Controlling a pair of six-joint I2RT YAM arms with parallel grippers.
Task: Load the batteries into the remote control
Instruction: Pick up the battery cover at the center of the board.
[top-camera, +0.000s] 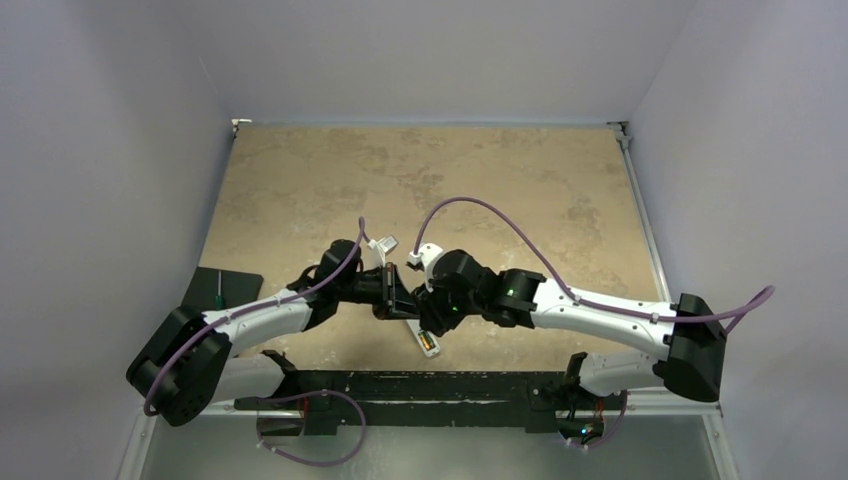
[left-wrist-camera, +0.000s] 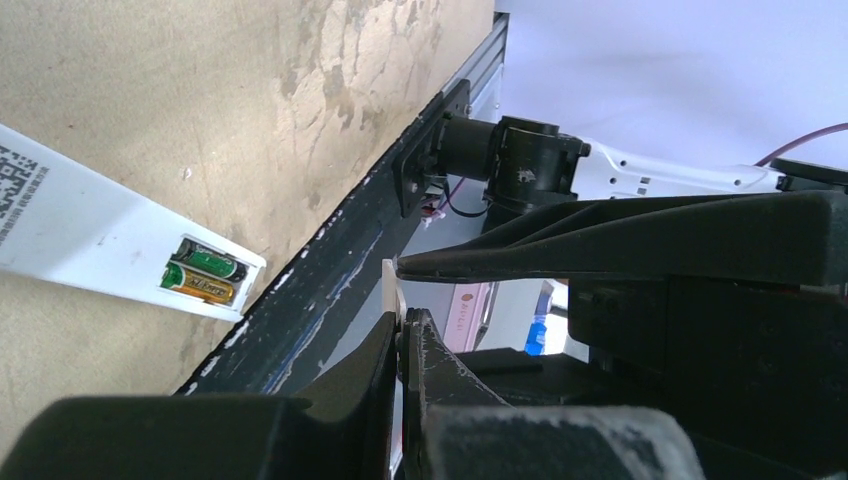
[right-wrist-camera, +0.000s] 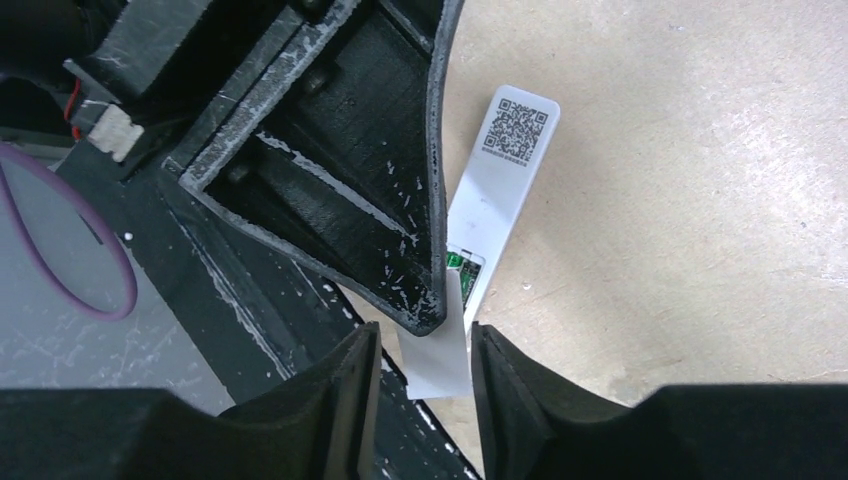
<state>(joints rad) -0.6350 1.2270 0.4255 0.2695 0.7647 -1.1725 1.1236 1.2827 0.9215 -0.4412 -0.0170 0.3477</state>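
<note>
The left tool is clenched on a thin white battery cover, which is gripped across its thickness. The same cover is straddled across its width by the right tool; whether it is being pressed there cannot be told. Just beyond, the remote control lies back-up and unheld on the surface, close to the black rail at the near edge. Both batteries are seated side by side in its open recess. The cover could be dropped if one tool were released before the other's hold is firm, and might be lost past the rail. Were the cover pushed on at a tilt, the loose remote would likely be slid or the batteries dislodged.
</note>
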